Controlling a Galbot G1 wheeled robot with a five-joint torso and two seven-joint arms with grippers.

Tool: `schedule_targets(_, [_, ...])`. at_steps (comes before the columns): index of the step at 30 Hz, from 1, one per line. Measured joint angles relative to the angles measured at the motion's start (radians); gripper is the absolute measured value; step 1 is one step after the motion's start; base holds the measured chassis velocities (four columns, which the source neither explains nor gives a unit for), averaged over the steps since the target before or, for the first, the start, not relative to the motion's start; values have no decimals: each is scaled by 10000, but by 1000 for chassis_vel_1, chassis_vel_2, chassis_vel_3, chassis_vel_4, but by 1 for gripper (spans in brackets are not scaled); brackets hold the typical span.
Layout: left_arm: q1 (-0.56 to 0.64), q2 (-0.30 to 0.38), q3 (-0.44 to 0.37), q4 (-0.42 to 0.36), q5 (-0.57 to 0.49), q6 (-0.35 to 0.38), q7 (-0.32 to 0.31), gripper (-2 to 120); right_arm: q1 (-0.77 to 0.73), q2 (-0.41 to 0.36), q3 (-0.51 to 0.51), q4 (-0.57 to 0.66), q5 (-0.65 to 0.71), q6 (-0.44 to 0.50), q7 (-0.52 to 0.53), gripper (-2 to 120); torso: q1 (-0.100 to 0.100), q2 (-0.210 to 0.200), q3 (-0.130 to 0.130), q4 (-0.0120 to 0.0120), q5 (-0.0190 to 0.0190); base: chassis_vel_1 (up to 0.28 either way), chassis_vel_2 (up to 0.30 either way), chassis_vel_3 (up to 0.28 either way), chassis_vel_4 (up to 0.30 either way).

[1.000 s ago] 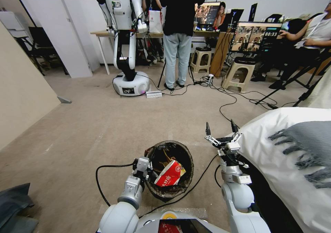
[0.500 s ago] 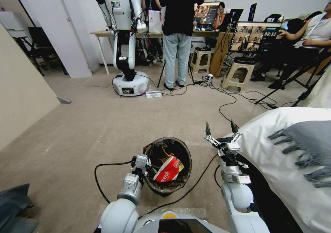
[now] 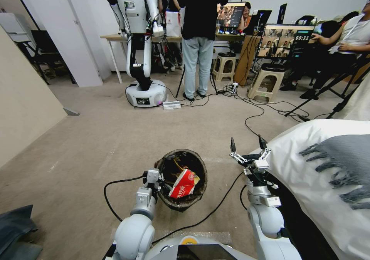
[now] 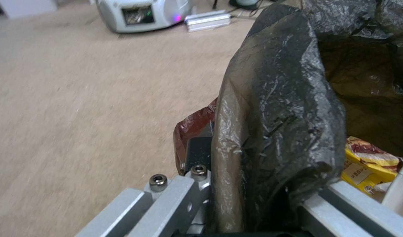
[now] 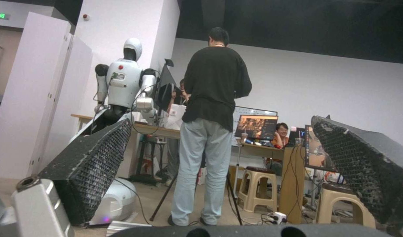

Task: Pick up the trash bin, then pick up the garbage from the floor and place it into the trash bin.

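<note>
The trash bin (image 3: pixel 165 198), lined with a crinkled black bag, hangs just in front of my base. My left gripper (image 3: pixel 157 180) is shut on its near-left rim. In the left wrist view the left gripper (image 4: pixel 254 210) clamps the bag-covered rim (image 4: pixel 276 98) between its fingers. Garbage lies inside the bin: a crushed red-and-white carton (image 3: pixel 184 183) and a yellow snack wrapper (image 4: pixel 368 163). My right gripper (image 3: pixel 247 143) stands open to the right of the bin and points upward with nothing in it. In the right wrist view the right gripper (image 5: pixel 228 164) has its black pads (image 5: pixel 92 171) spread wide.
A white bed with a grey fringed blanket (image 3: pixel 335 163) is close on the right. Black cables (image 3: pixel 254 117) cross the carpet ahead. Farther off are another robot (image 3: pixel 142 40), a standing person (image 3: pixel 200 40) and stools (image 3: pixel 266 81). A beige panel (image 3: pixel 23 106) stands left, and a dark cloth (image 3: pixel 15 229) lies bottom left.
My left arm has carried the trash bin forward and slightly left, away from my base. The right arm has not moved.
</note>
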Motion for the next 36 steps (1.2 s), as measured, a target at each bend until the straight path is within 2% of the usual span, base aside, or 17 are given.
schedule_targets(10, [-70,-20,-279,630,-1574,805,-949,0,25,-21,-23,-81,-35,76,-44,100,0,0,0,0,-1,0,0,0,0])
schedule_targets(29, [-132,71,-533,1506,-2196,838,-1245,0,-62,32,4,-176,-111,285,-142,100,-1,3,-4,5,7,0,0,0,0])
schedule_targets(32, [-164,92,-535,1525,-2278,838,-1293,4,-54,38,2,-206,-115,312,-176,100,-1,2,-2,3,3,0,0,0,0])
schedule_targets(36, [-185,123,-541,1518,-2353,841,-1296,17,-45,34,11,-234,-116,334,-203,100,0,2,-1,-1,-5,0,0,0,0])
